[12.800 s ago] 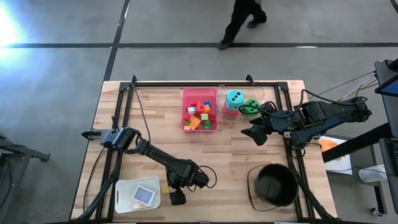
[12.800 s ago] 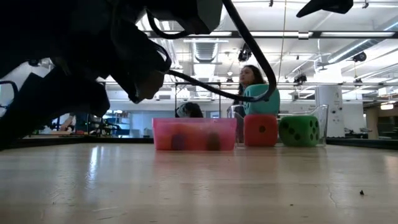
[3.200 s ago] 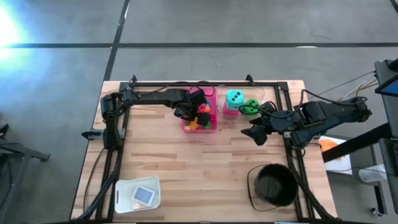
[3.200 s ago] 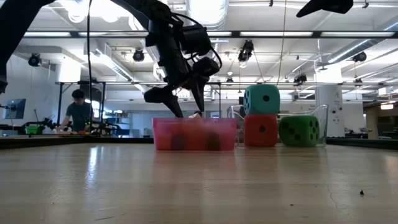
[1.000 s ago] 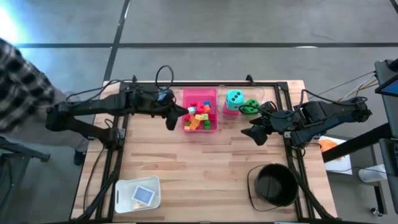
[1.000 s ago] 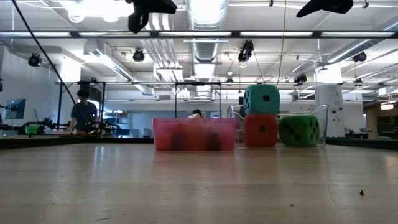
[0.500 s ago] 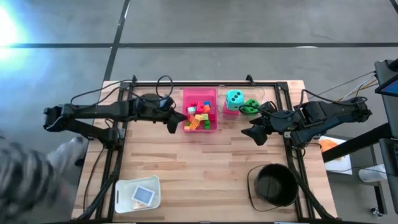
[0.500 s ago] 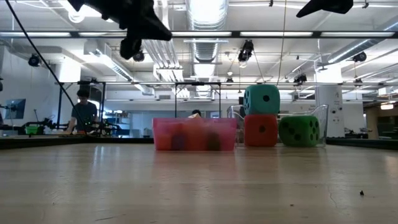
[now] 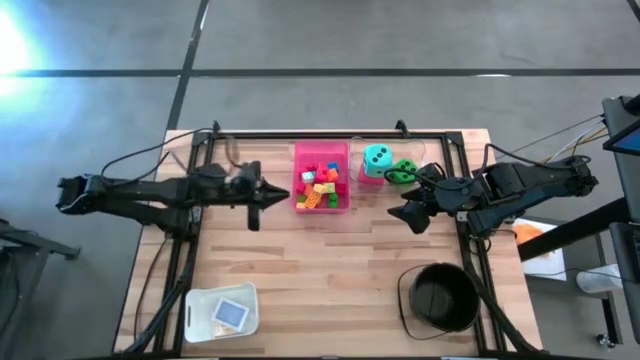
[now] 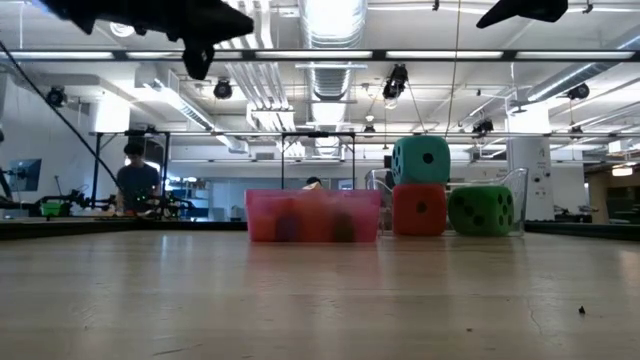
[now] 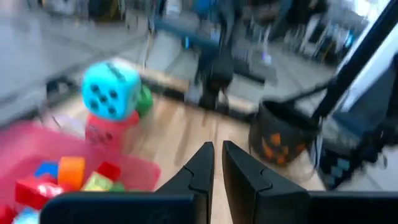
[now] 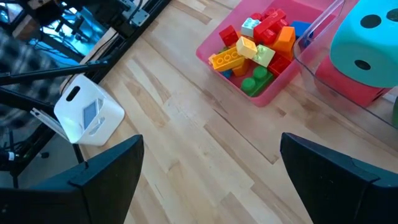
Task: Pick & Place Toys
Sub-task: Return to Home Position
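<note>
- Just left of the pink tray (image 9: 321,150), the left gripper (image 9: 268,192) hangs above the table, fingers nearly pressed together, holding nothing.
- Bricks (image 9: 320,188) fill that tray; 3 dice (image 9: 376,157) stand beside it.
- Right gripper (image 9: 408,214) waits near the dice, fingers spread.
- Likely step: homing. Next, the left arm should fold back, clear of the tray.

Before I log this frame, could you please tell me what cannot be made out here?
Black bucket, high view: inside too dark to show any contents.
Card, high view: its face too small to read.
Bricks, low view: mere shadows through the pink tray's wall.
Green die, left wrist view: blurred, mostly behind the teal die.
</note>
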